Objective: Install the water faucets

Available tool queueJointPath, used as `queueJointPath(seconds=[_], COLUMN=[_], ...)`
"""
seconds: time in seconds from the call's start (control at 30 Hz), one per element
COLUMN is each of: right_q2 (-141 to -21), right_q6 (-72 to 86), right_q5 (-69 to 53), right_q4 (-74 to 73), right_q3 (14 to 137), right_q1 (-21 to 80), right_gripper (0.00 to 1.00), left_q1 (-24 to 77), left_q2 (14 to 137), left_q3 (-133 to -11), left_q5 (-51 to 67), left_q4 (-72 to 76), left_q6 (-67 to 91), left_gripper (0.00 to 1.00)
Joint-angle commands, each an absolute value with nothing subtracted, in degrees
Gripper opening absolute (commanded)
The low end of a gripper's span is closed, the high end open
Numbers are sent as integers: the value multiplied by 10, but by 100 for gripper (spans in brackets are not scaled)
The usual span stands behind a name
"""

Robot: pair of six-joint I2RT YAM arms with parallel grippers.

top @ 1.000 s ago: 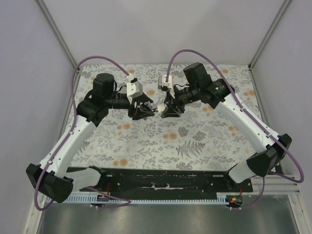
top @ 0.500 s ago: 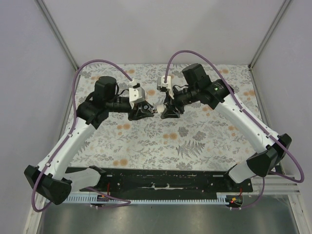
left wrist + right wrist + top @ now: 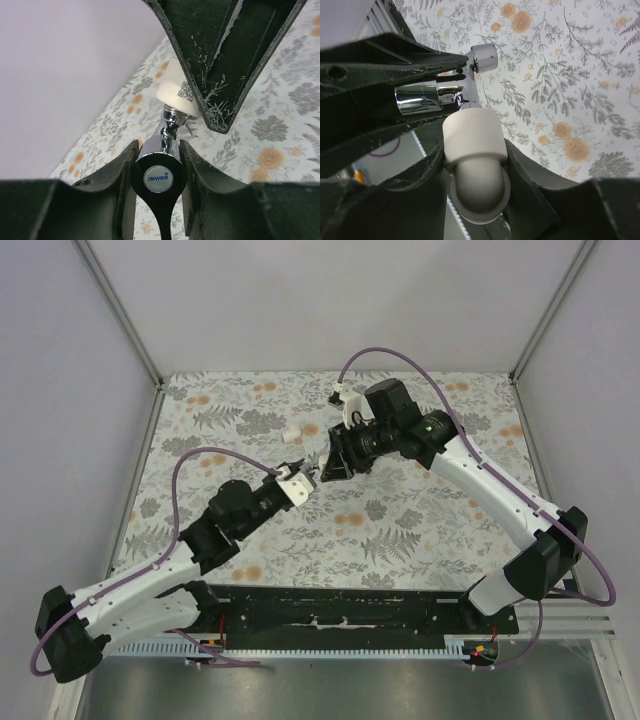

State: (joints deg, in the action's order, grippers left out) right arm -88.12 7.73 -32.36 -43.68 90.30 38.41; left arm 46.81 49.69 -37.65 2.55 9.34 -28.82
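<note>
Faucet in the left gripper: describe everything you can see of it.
The faucet is small, shiny chrome metal. Its round end cap carries a blue-ringed disc reading JMWRR, and a slim lever-like part runs below the cap. A narrower stem with a nut meets the flat end of a white cylinder, which the right gripper clamps. The left gripper is shut on the body, one finger on each side. It hangs above the floral tabletop, not touching it.

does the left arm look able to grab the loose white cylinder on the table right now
Probably not yet: the left hand is shut on the faucet; the loose cylinder itself lies unobstructed nearby.
</note>
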Motion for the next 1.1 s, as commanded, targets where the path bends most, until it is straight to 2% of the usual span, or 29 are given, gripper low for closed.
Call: queueJointPath(seconds=[0.0,0.13,0.23,0.37,0.5,0.63,0.77,0.97,1.07], right_q2=[-881,-885,-879,-875,-861,-865,-868,-879,-891], right_q6=[271,288,290,281,278,286,310,386,415], right_q5=[-255,-251,-244,-239,-231,-257,-299,-370,-401], right_q4=[-293,-299,-308,-323,-329,-326,-294,-179,-135], right_q3=[905,914,924,933,930,930,917,882,880], right_q1=[388,388,388,388,387,387,387,387,387], right_gripper=[12,42,54,63,65,65,58,39,42], left_q1=[564,581,581,570,544,534,521,514,513], left_q2=[521,542,550,549,546,531,528,547,550], left_q3=[-323,-291,-280,-273,-298,-295,-311,-337,-336], left_q5=[-185,-257,-284,-283,-269,-263,-265,-282,-278], left_q4=[337,404,398,353,243,215,179,135,138], left_q6=[-311,-256,-195,-116,-20,29,61,73,80], left_gripper=[2,2,2,2,2,2,2,2,2])
